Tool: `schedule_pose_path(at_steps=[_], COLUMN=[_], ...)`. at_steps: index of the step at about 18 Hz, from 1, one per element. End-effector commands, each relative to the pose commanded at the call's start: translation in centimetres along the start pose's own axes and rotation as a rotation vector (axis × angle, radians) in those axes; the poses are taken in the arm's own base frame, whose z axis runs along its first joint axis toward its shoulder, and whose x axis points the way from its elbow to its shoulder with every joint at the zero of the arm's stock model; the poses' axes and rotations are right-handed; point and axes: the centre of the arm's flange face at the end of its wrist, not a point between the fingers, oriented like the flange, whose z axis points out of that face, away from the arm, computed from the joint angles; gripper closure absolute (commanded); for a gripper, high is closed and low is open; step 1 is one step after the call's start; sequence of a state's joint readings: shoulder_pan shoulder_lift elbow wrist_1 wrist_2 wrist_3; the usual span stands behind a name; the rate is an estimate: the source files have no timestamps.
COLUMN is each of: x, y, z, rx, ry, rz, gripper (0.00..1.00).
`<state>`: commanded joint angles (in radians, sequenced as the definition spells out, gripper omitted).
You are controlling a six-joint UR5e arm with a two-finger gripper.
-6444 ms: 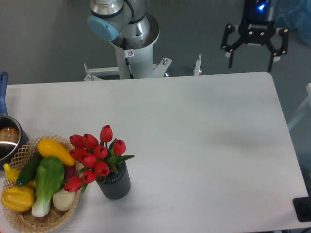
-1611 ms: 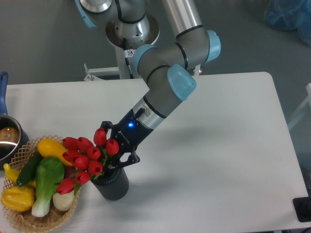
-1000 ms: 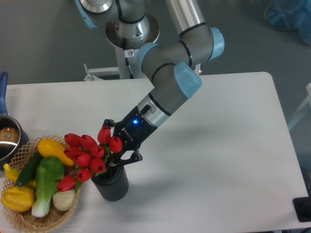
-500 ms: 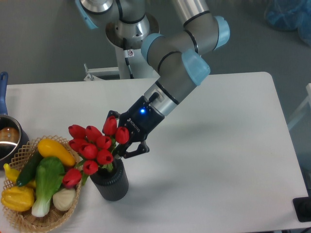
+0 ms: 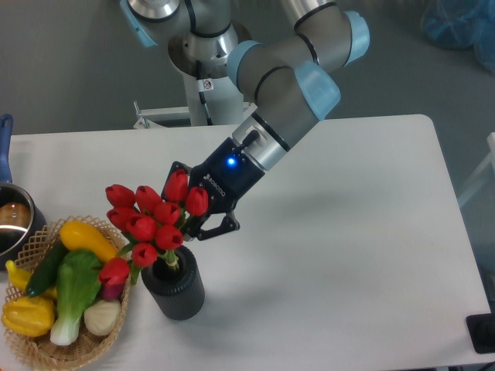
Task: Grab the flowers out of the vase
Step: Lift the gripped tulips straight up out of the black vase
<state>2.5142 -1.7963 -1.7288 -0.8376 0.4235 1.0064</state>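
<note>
- camera view, the step in hand: the flowers (image 5: 151,224) look part-way out of the vase (image 5: 174,287), buds well above the rim and stems running down into its mouth. my judgement is that the lift should go straight up along the stems, not sideways, so the stems clear the rim without tipping the vase or dragging it toward the wicker basket (image 5: 35,340) just beside it.
- camera view, what to watch: the lowest bud hangs over the basket's produce, so a sideways drift could snag there; a steady pull keeps the bunch together.
- camera view, the end effector: the gripper (image 5: 199,224) comes in from the right at the bunch's upper stems, fingers closed in around them just below the buds. it appears to be pinching the stems, though leaves and buds hide the contact itself.
</note>
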Motion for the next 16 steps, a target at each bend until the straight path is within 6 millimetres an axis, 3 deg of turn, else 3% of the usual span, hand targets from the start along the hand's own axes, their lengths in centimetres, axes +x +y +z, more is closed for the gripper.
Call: schedule_pose_path(at_steps=[8, 16], x=[0.7, 0.1], y=[-2.1, -4.4], z=[-1.0, -3.7], rx=[0.06, 0.109], ry=[0.018, -0.003], rz=[-0.02, -0.042], gripper=[0.62, 0.62])
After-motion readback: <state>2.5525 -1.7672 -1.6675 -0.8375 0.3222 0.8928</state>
